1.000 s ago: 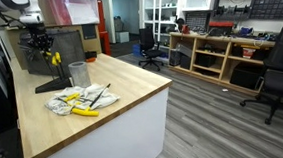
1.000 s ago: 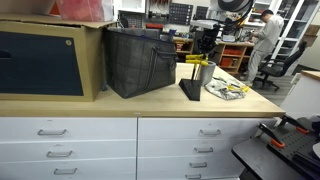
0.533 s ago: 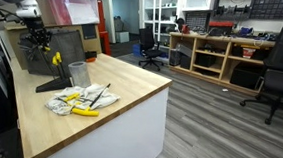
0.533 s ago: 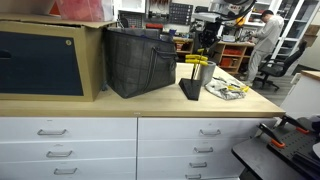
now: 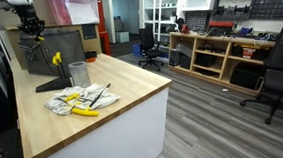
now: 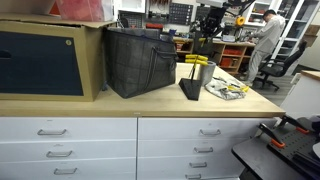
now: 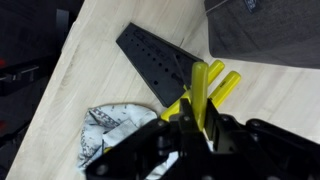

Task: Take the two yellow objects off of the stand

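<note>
A pale wood-topped counter point(image 5: 131, 86) with white sides carries everything; in an exterior view its front is a row of white drawers point(image 6: 140, 130). Beyond it the room opens onto a grey plank floor point(image 5: 218, 125), black office chairs point(image 5: 151, 45) and a low wooden shelf unit point(image 5: 218, 56). The dark grey slanted stand point(image 5: 40, 70) rests on the counter near its far end, just beside a small grey metal cup point(image 5: 79, 73). A crumpled white cloth point(image 5: 70, 102) with longer yellow-handled tools point(image 5: 84, 111) on it lies nearer the counter's edge.

The claw point(image 7: 195, 128) hangs above the stand and pinches one small yellow-handled hex key point(image 7: 207, 88). Its handle sticks out past the fingers in the wrist view, clear of the perforated panel below. Two more small yellow-handled tools hang on the stand's face. A black woven bag point(image 6: 140, 62) and a cardboard box with a dark blue panel point(image 6: 40, 60) stand further along the counter.
</note>
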{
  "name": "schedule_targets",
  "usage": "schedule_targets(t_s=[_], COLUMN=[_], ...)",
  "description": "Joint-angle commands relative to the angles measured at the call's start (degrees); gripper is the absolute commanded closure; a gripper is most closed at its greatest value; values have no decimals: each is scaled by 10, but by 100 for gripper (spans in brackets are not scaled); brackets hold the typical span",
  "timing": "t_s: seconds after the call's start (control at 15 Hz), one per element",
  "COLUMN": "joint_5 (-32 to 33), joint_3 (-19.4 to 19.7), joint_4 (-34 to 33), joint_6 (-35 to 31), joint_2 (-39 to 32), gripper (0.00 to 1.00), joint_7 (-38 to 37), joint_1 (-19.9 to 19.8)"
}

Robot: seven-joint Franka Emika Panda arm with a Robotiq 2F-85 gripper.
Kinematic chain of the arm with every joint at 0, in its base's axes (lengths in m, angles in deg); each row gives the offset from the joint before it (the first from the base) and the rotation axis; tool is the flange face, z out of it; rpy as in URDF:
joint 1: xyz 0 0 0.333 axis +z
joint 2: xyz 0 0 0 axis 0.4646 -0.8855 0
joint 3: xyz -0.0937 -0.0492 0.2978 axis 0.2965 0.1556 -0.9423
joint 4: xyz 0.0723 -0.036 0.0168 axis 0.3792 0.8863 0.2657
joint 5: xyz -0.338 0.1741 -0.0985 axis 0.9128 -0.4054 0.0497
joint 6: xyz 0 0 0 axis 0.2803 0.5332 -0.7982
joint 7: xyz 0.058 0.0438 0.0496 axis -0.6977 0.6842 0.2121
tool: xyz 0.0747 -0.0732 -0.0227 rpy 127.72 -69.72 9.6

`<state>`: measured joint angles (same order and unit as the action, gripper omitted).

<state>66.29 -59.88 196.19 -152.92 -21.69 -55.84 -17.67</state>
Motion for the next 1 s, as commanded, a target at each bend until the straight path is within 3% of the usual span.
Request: schedule_targets(t_s=[0.0,0.2,0.6,0.93], joint_5=[-56,-72,-19,91], joint_3=[-5,-3,-5,-10], joint_4=[21,31,67,92], joint_6=[41,84,161,166], joint_2=[44,65,95,100], gripper=[96,96,96,96], joint_7=[73,110,123,96], joint_1=[-5,-9,-19,-28])
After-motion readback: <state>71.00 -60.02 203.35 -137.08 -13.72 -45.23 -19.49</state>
